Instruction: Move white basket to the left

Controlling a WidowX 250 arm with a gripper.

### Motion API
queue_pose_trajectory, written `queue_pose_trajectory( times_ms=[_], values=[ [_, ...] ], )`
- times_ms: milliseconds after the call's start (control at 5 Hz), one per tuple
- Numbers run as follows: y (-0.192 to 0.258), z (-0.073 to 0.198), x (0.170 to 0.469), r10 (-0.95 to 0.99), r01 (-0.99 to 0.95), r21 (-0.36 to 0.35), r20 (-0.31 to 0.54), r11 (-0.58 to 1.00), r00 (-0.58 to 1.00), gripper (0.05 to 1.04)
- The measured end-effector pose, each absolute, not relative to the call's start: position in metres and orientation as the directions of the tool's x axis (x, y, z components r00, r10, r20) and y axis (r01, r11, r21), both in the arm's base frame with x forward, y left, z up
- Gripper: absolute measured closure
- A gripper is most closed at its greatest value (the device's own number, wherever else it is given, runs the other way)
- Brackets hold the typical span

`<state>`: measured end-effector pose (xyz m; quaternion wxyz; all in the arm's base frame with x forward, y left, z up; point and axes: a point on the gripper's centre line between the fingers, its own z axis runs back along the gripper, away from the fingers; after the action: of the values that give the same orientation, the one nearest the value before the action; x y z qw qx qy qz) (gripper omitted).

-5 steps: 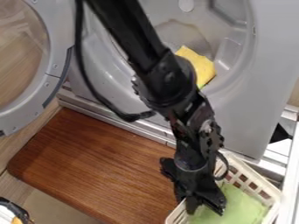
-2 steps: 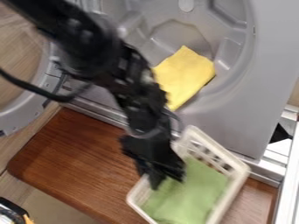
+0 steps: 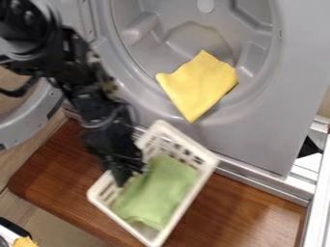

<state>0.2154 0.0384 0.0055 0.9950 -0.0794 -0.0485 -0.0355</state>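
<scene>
"Looking down at the slant, where do we find the white plastic basket [image 3: 207, 161]?"

"We see it low and left of centre in the camera view, over the brown wooden board [image 3: 248, 202], set askew, one corner toward the gray front-loading washer [image 3: 258, 125]. A rumpled light green cloth [image 3: 158, 190] lies inside, with the slotted wall showing beside it."

"And our black gripper [image 3: 129, 177]?"

"We have it at the basket's left side, hanging across the rim with its lower end over the inside. The arm comes in from the upper left, above it."

"Spread, pressed together, or pinching the rim?"

"We can't tell; the black parts blur into one another there."

"What else do we see around it?"

"A yellow cloth [image 3: 199, 84] draped over the lower lip of the washer's round opening, one corner pointing down toward the basket. The round washer door [image 3: 32, 120] stands open at the left, partly behind the arm, and we make out a pale metal rail [image 3: 319, 193] along the right."
</scene>
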Motion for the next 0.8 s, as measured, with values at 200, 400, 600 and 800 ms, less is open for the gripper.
queue_pose_trajectory(
  times_ms=[200,400,600,800],
  values=[
    [0.056,-0.003,0.217,-0.032,0.045,-0.158,0.082,0.986,0.996,0.986],
    [0.070,-0.013,0.217,-0.011,0.020,-0.147,0.062,0.989,0.998,0.986],
    [0.079,-0.024,0.214,0.017,-0.012,-0.139,0.039,0.990,0.999,0.986],
    [0.084,-0.029,0.215,0.026,-0.024,-0.117,0.017,0.993,1.000,0.950]
  ],
)
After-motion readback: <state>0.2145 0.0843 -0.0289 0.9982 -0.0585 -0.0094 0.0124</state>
